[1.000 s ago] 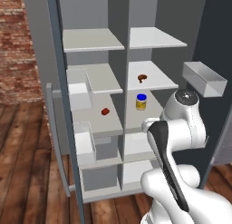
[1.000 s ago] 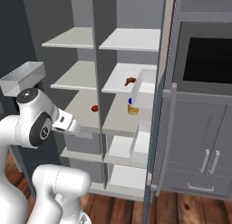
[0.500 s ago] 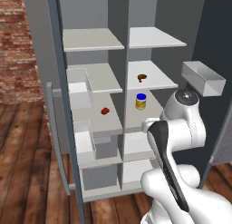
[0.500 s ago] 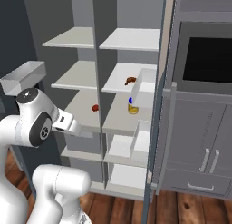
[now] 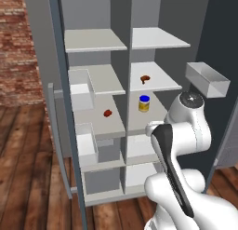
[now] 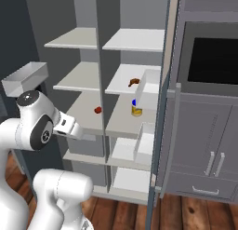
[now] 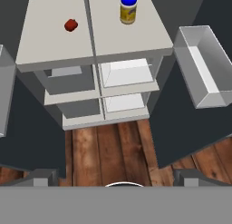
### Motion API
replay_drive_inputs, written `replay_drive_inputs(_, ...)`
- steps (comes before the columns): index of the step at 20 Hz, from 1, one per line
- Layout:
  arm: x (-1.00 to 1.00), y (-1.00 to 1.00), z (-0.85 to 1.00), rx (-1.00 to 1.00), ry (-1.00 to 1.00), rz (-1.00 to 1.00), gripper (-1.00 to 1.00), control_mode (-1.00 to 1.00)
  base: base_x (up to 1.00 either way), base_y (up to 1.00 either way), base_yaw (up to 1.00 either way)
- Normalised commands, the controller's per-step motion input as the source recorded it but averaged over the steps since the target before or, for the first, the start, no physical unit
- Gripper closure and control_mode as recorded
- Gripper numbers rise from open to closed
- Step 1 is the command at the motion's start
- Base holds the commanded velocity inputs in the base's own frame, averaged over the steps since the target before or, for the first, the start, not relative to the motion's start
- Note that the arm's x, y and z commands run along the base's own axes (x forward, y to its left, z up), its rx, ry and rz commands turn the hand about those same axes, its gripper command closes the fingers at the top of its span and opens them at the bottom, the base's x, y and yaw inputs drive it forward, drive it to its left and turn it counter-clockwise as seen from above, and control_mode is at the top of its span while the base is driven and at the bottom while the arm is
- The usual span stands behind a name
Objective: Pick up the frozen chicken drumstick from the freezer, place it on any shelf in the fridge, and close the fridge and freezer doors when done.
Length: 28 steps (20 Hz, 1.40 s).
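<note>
Two finger tips (image 7: 43,177): grey, one at each lower corner of the hand view, nothing between them.
Gripper (image 7: 115,178): spread wide and empty, held in front of the open cabinet and looking down at its lower shelves and the wooden floor (image 7: 113,150).
Nearest shelf contents: yellow jar with blue lid (image 7: 128,8) upright on the right-hand board; small red lump (image 7: 70,25) on the left-hand board, across the divider.
Door bin (image 7: 201,73): grey open-topped tray on the inside of the right door, beside the jar's shelf.
Frozen chicken drumstick (image 5: 145,78): lies on the shelf (image 5: 160,82), second from the top of the right column, one board above the jar (image 5: 144,103). It is well apart from the gripper, higher and deeper in.
Same piece from the right base view: drumstick (image 6: 133,82) above the jar (image 6: 136,109), the red lump (image 6: 97,110) to their left.
Fridge and freezer doors (image 5: 218,33): both swung open.
</note>
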Motion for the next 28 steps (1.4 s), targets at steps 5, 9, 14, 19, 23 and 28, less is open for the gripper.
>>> replay_drive_inputs(5,0.00,0.00,0.00,0.00,0.00,0.00,-1.00,1.00,-0.18,0.00,0.00)
replay_drive_inputs(9,0.00,0.00,0.00,-0.01,0.00,0.00,-1.00,-1.00,0.00,0.00,0.00)
replay_drive_inputs(14,-0.19,0.61,0.39,-0.12,-0.06,0.01,-1.00,-1.00,0.00,0.00,0.00)
replay_drive_inputs(19,-0.38,1.00,0.90,-0.35,-0.13,0.15,-1.00,-1.00,0.00,0.00,0.00)
replay_drive_inputs(23,-0.45,1.00,0.54,-0.37,-0.17,0.16,-1.00,-1.00,0.00,0.00,0.00)
replay_drive_inputs(28,-0.11,1.00,0.02,-0.31,-0.09,0.17,-1.00,-1.00,0.00,0.00,0.00)
